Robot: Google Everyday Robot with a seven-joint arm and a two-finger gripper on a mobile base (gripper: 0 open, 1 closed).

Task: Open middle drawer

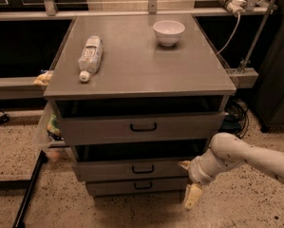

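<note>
Three drawers sit under the bench (146, 80): top drawer (99, 129), middle drawer (108, 170), bottom drawer (113, 187). On top: one bottle (90, 56), one bowl (168, 31). One hand (189, 180), fingers spread, sits at the lower drawers' right end.

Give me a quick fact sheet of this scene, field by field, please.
Cabinet: grey, three drawers stacked
On top: plastic bottle lying on its side at left; white bowl at back right
Middle drawer: black loop handle at centre, nothing holding it
End effector: low at right, beside the middle drawer's right end, away from the handle
Arm: white, reaching in from the right
</note>
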